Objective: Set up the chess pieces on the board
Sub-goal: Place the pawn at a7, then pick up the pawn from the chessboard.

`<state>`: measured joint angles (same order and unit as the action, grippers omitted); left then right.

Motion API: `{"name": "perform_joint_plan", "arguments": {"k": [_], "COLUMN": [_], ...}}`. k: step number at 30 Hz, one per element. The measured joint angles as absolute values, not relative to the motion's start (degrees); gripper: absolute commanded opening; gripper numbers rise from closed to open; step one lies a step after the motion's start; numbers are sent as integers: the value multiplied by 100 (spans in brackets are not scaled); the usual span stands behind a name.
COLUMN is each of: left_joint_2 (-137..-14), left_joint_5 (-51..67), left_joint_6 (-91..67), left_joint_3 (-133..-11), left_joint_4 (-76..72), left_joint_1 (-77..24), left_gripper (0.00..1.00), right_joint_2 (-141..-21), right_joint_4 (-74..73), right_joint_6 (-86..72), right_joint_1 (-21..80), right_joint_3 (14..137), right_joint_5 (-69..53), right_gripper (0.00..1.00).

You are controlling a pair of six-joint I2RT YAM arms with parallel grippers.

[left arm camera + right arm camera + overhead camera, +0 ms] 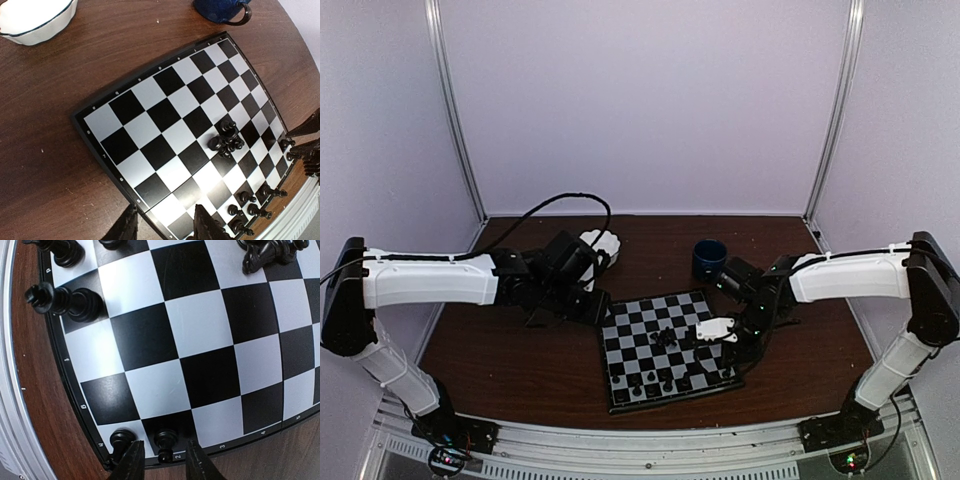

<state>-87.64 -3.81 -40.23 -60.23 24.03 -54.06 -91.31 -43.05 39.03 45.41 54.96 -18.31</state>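
While the right gripper sits low over the right border of the board, its two dark fingers are parted only a little. One small black pawn stands upright between them with a sliver of gap on either side, so nothing is gripped. A second pawn stands just outside one finger and is partly hidden by it. The left gripper hangs near the board's far left corner, its jaws moderately apart and empty. The board lies flat on the table between the two arms. Of the chess pieces, several are heaped in a knot near the board's middle, too tangled to tell one kind from another. A row of pieces lines the near edge. The mug and the bowl are both cut off by the left wrist view's frame. The board is glossy, with black and pale grey checks inside a thin dark border carrying tiny white markings. The table is dark brown wood grain, the bowl white and scalloped with a dark rim line, and the mug deep blue.
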Motion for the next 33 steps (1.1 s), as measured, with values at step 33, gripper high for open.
{"name": "perform_joint_plan", "arguments": {"k": [33], "left_joint_2": [-8274], "left_joint_5": [-473], "left_joint_6": [-3955], "left_joint_3": [-5843], "left_joint_4": [2574], "left_joint_1": [-5406], "left_gripper": [39], "right_joint_2": [-11404], "right_joint_4": [-4313], "right_joint_6": [3175], "right_joint_1": [4578], "right_joint_3": [8694], "right_joint_5": [-2333], "right_gripper": [31]}}
